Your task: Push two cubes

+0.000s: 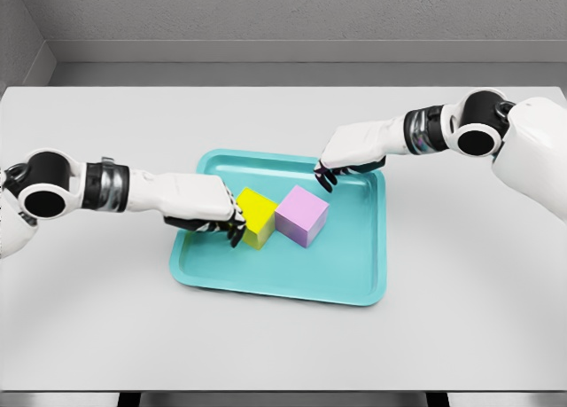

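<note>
The pushing step looks under way — both cubes sit in the teal tray (359,283), touching at one edge. The left hand (208,212), fingers curled and gripping nothing, presses the yellow cube (254,214) from its tray-left side. The pink cube (301,215) waits beside it; the right hand (350,159), fingers bent downward — empty — hovers at the tray's far edge and probably needs to come closer.

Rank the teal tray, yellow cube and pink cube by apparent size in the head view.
1. Teal tray, clearly the largest; both cubes sit inside it.
2. Pink cube and yellow cube look about alike. The left robot hand covers part of the yellow one, so I won't rank them.
</note>
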